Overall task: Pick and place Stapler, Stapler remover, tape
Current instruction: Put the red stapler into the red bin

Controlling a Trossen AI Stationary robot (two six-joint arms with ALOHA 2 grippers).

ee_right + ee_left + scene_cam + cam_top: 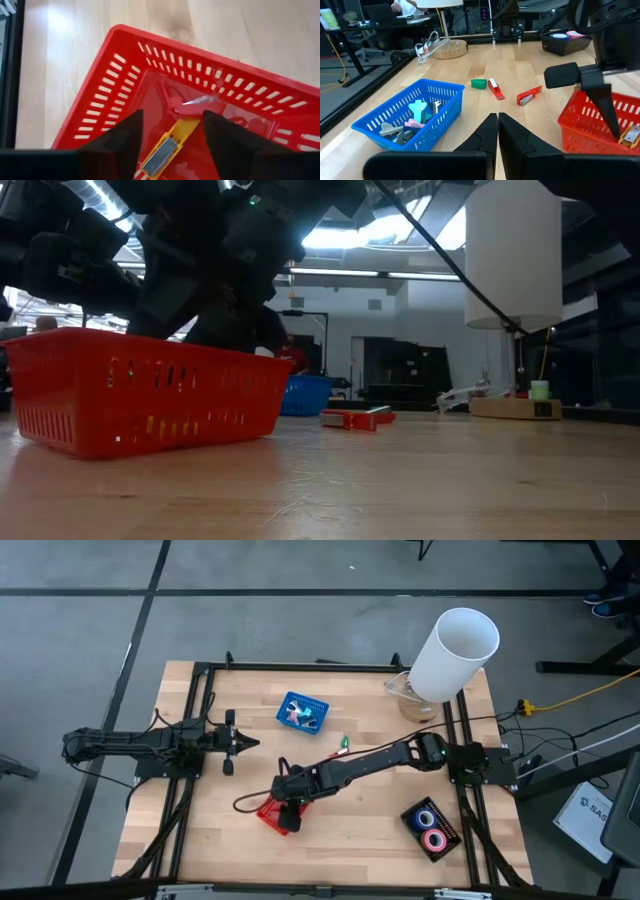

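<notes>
While the right gripper [172,132] hangs over the red basket [125,75] with its fingers spread, a yellow stapler [165,150] lies between them on the basket floor, apparently let go, though from the right wrist view I cannot be sure it is wholly free of the fingers. The step in hand looks like the release of that stapler, so the sound way to finish is to lift straight up out of the basket with the fingers apart, so that neither fingertip catches the slotted wall or drags the stapler along. The left gripper [497,135] waits clenched and empty at the left of the table, near the blue basket [410,117], which holds small grey and pale pieces, likely the stapler removers. Two more staplers [529,95] lie loose on the wood between the baskets, beside a small green item [479,83]. The tape [432,825], blue and pink rolls, sits in a black tray [412,815] near the right arm's base, so the next reach should clear the red basket's rim first
</notes>
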